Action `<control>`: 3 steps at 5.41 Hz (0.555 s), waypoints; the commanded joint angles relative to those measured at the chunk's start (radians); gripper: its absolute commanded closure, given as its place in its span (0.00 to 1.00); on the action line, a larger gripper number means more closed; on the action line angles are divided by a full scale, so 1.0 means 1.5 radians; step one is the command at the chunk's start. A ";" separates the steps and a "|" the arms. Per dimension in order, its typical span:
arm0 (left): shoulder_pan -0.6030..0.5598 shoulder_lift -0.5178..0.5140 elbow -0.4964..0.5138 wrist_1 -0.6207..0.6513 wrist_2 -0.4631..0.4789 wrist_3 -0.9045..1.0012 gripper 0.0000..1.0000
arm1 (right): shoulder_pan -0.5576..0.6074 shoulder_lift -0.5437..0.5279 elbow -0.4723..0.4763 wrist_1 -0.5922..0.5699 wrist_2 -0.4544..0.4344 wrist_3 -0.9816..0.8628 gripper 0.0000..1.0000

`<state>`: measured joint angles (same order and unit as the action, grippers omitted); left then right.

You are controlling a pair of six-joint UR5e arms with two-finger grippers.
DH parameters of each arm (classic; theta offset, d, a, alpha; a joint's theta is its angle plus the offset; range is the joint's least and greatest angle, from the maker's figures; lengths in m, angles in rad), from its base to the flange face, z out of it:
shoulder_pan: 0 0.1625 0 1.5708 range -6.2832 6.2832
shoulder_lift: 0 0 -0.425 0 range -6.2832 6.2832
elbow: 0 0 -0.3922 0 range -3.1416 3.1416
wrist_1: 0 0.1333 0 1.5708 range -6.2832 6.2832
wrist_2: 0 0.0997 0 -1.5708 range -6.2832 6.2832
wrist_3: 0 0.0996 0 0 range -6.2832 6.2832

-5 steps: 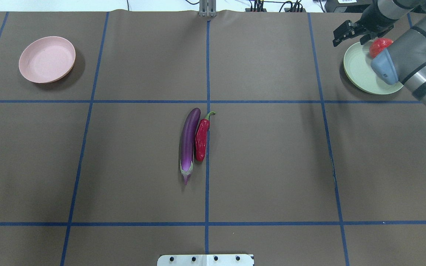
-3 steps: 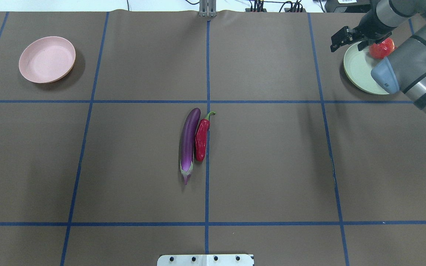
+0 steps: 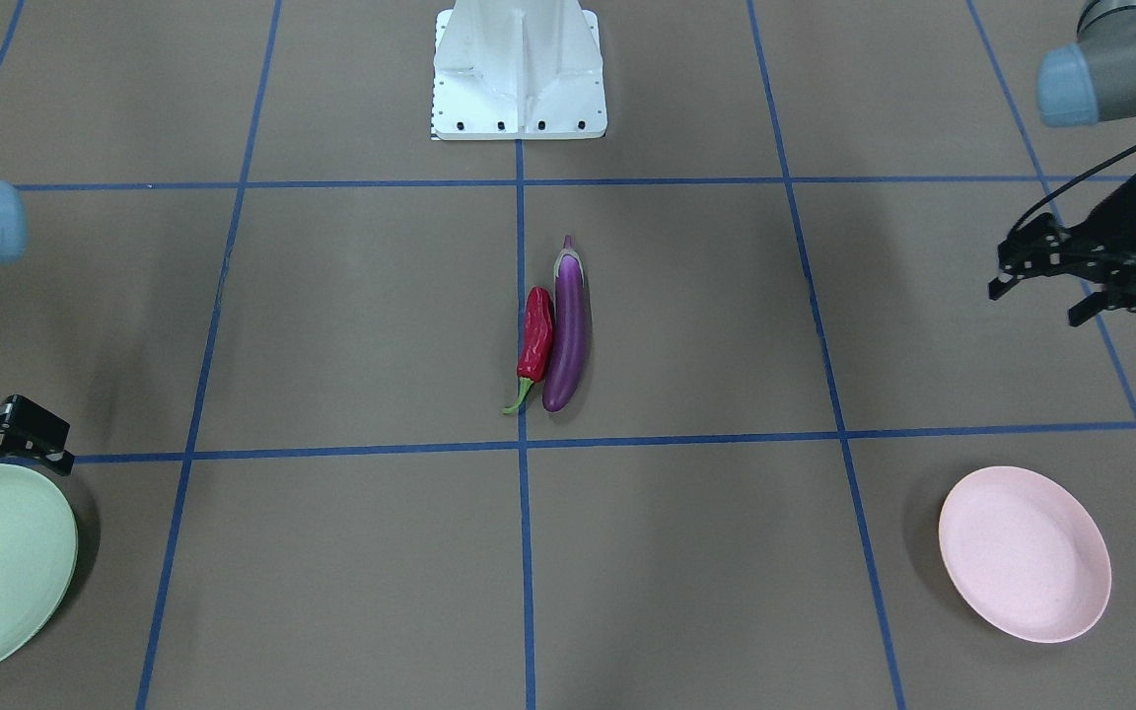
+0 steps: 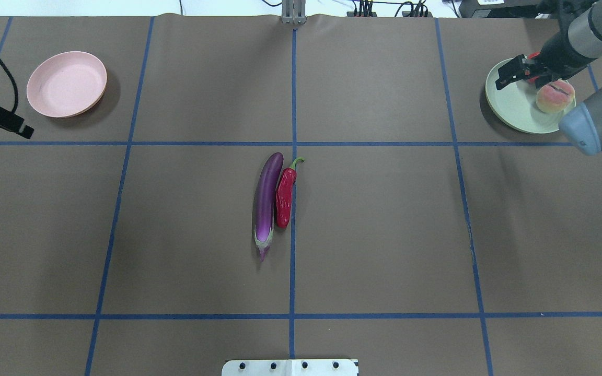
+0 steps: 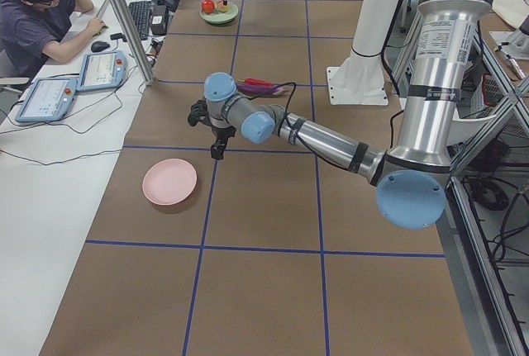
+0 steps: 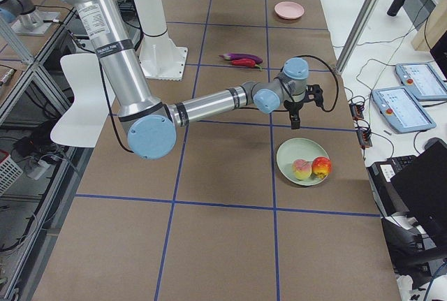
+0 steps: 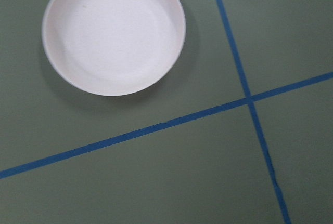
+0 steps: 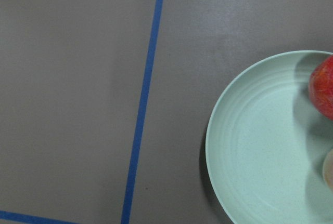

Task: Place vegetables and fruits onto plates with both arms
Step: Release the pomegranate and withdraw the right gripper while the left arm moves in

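The purple eggplant (image 4: 266, 203) and the red chili (image 4: 285, 197) lie side by side, touching, at the table's middle. The mint green plate (image 4: 512, 104) at the far right holds the peach (image 4: 555, 96) and the red-orange fruit (image 6: 321, 167), which the right arm mostly hides in the overhead view. My right gripper (image 4: 516, 77) hovers open and empty over that plate's rim. The pink plate (image 4: 66, 83) at the far left is empty. My left gripper (image 3: 1036, 301) hangs open and empty above the table beside the pink plate (image 3: 1025, 554).
The white base block (image 3: 519, 69) stands at the robot's edge of the table. Blue tape lines divide the brown table cover into squares. An operator (image 5: 37, 9) sits at a side desk with tablets beyond the table's far edge.
My right arm has drawn back toward the robot, uncovering the peach on the green plate and now hiding the red-orange fruit. My left gripper has come into the overhead view at the left edge.
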<state>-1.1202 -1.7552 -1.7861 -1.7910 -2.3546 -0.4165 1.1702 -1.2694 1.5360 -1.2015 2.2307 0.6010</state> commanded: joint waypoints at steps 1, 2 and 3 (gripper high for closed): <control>0.109 -0.102 0.024 0.017 0.018 -0.152 0.00 | 0.053 -0.155 0.100 -0.003 0.009 -0.133 0.00; 0.194 -0.152 0.035 0.018 0.132 -0.251 0.00 | 0.112 -0.239 0.120 -0.004 0.044 -0.243 0.00; 0.248 -0.234 0.097 0.018 0.160 -0.317 0.00 | 0.166 -0.294 0.122 -0.030 0.061 -0.349 0.00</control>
<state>-0.8298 -2.0072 -1.7060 -1.7647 -2.1747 -0.7927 1.3463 -1.6253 1.7081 -1.2200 2.2953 0.2207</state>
